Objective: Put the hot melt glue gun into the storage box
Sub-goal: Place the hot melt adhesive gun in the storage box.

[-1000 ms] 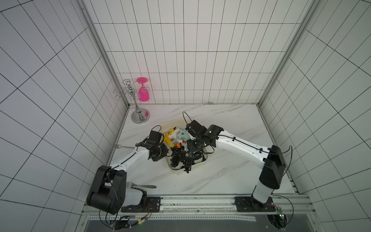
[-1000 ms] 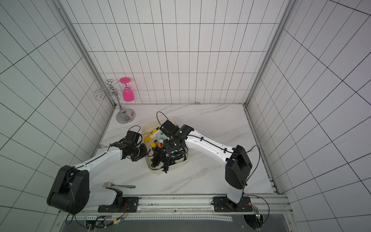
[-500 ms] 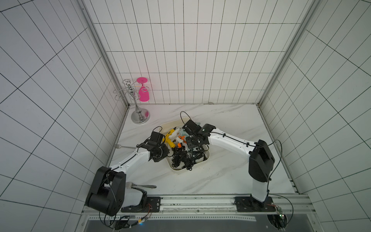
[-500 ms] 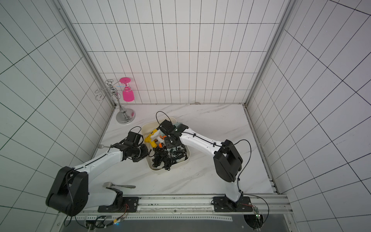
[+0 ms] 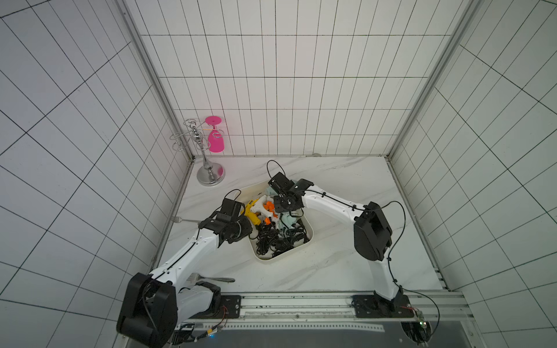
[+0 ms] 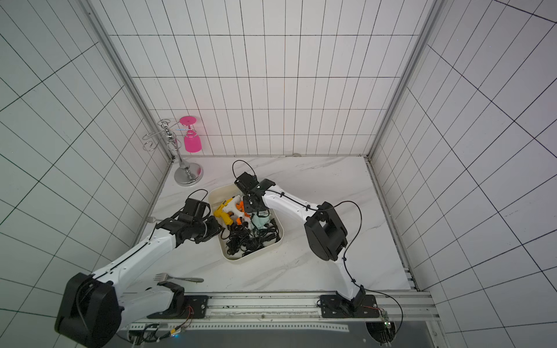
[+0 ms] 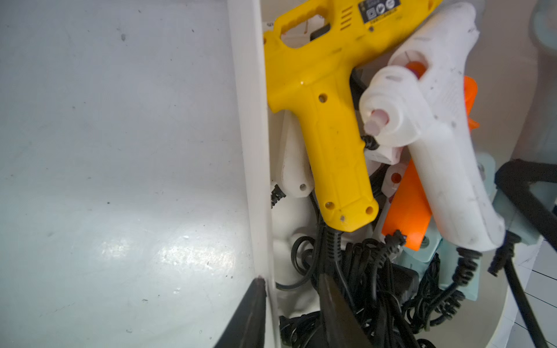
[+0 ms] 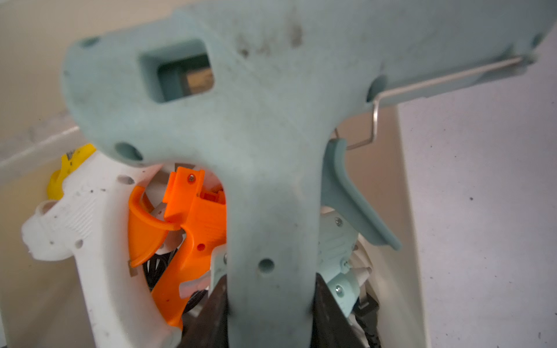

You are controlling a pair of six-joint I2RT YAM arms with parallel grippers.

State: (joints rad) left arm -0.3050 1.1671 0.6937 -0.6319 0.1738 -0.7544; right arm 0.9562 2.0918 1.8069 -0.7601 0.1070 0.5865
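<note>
Two forks on the marble: a fork [image 5: 184,220] by the left wall and a second fork [image 5: 212,279] at the front. One pink glass [image 5: 215,143] hangs on one chrome rack [image 5: 210,176]. The left gripper [image 7: 291,280] has its jaws apart, straddling the wall of the one storage box [image 7: 253,150] and holding nothing. Inside the box are one yellow gun [image 7: 328,135] with a black sticker too small to read, at least two white guns, the top white gun [image 7: 437,150] among them, one orange gun [image 7: 407,208], and black cords [image 7: 361,286]. The right gripper [image 8: 271,301] is clamped on the handle of the pale teal glue gun [image 8: 241,120], held over the box's far end.
</note>
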